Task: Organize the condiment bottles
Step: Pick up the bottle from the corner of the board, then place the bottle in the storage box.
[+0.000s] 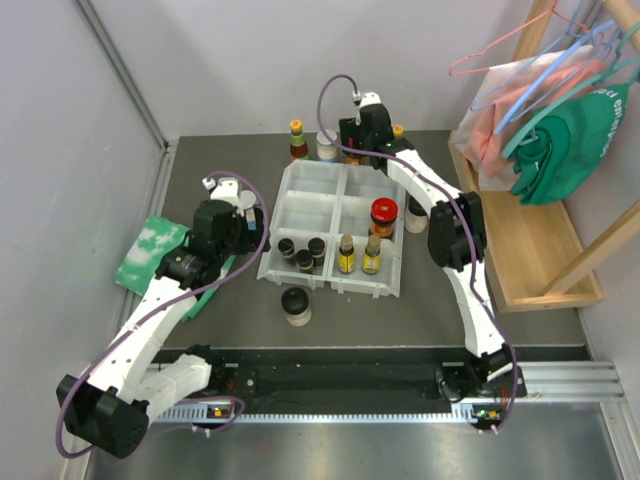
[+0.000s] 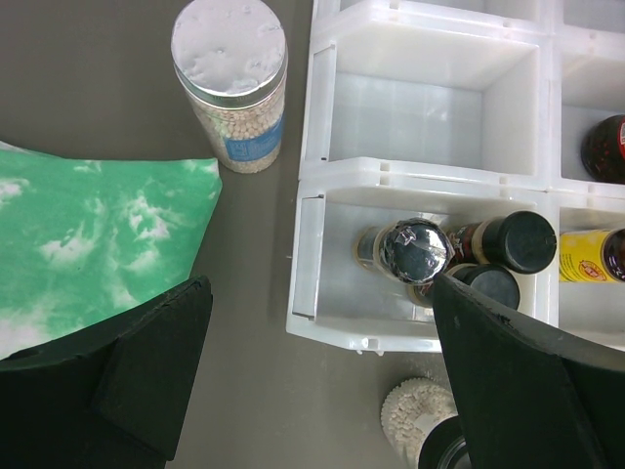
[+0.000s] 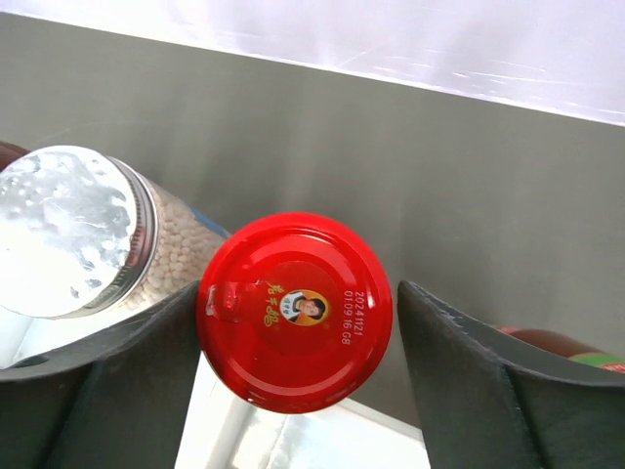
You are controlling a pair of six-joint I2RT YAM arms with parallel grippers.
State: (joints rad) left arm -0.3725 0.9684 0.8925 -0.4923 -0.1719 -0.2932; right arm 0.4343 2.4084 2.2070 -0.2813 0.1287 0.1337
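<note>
Right gripper (image 3: 298,327) straddles the red-lidded jar (image 3: 293,293) just behind the tray (image 1: 296,190), jaws wide; I can't tell if they're gripping it. I'd squeeze below the lid and lift straight, clear of the pale-lidded jar (image 3: 63,230) alongside.

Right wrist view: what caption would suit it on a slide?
Right pincer straddling a red-lidded jar, pale-lidded jar beside it.
</note>
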